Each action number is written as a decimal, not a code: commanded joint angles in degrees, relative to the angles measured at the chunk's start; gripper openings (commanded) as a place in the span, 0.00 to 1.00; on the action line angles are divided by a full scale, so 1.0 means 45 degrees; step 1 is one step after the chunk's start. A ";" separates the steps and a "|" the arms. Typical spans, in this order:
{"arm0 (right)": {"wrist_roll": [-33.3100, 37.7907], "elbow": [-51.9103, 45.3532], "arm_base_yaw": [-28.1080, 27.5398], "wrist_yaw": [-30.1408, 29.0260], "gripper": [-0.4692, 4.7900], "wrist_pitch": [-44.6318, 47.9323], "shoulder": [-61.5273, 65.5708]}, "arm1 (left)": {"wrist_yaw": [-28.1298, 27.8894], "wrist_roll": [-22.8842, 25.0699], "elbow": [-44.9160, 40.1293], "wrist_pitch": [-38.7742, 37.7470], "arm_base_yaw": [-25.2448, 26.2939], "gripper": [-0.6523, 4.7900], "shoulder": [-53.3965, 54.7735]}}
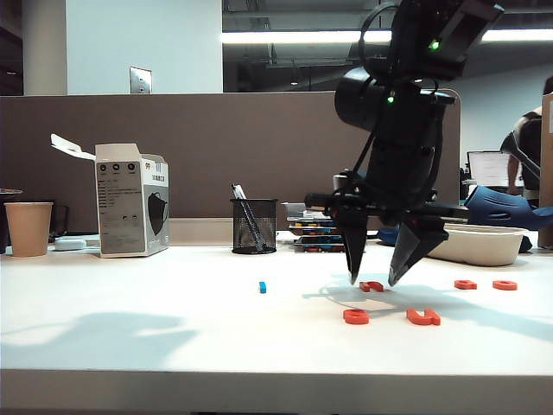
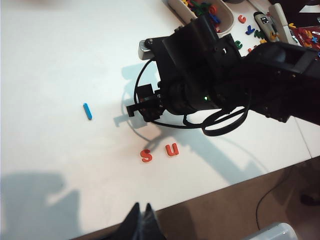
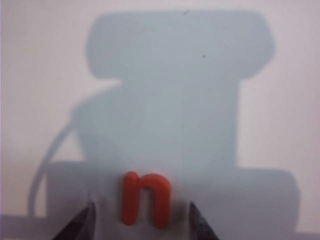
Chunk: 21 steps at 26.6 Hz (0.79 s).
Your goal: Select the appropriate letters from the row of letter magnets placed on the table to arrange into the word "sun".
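Right claw is down at the table, fingers half open and pointing down at a slant, and the n sits squarely between the two tips in the right wrist view. Neither finger touches it that I can see; there's bare white on both sides of the letter. So the claw holds nothing, it brackets the piece.

That's the relation that matters: the n lies directly under the open claw, flat on the table, its two legs running along the gap, so the fingers would close across its width. A squeeze from here looks like the natural next move.

Out from there, the s and the u are already side by side nearer the front edge, just apart, with free space after the u for the last letter. By my reading the word is two-thirds built.

Two more orange-red pieces lie further right, and the blue magnet sits off to the left, well apart.

Left claw hangs high over the front edge, far from the letters, its dark tips together as far as the left wrist view shows. The right arm is clearly nearer.
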 commanded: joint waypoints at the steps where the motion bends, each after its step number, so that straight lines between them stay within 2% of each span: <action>1: -0.0063 0.0044 0.0019 -0.0083 0.54 0.0296 0.0073 | -0.0029 0.0053 0.0039 0.0005 -0.0010 0.11 -0.0034; 10: -0.0097 0.0044 0.0019 -0.0029 0.52 0.0097 0.0364 | -0.0053 0.0049 0.0039 0.0049 -0.0010 0.11 -0.0034; 14: -0.0107 0.0039 0.0019 -0.0029 0.44 -0.0068 0.0364 | -0.0053 0.0049 0.0039 0.0078 -0.0005 0.11 -0.0034; 18: -0.0102 0.0039 0.0019 -0.0029 0.42 -0.0160 0.0364 | -0.0053 0.0049 0.0039 0.0097 -0.0005 0.11 -0.0034; 21: -0.0102 0.0039 0.0019 -0.0029 0.35 -0.0160 0.0364 | -0.0053 0.0049 0.0039 0.0097 -0.0005 0.11 -0.0034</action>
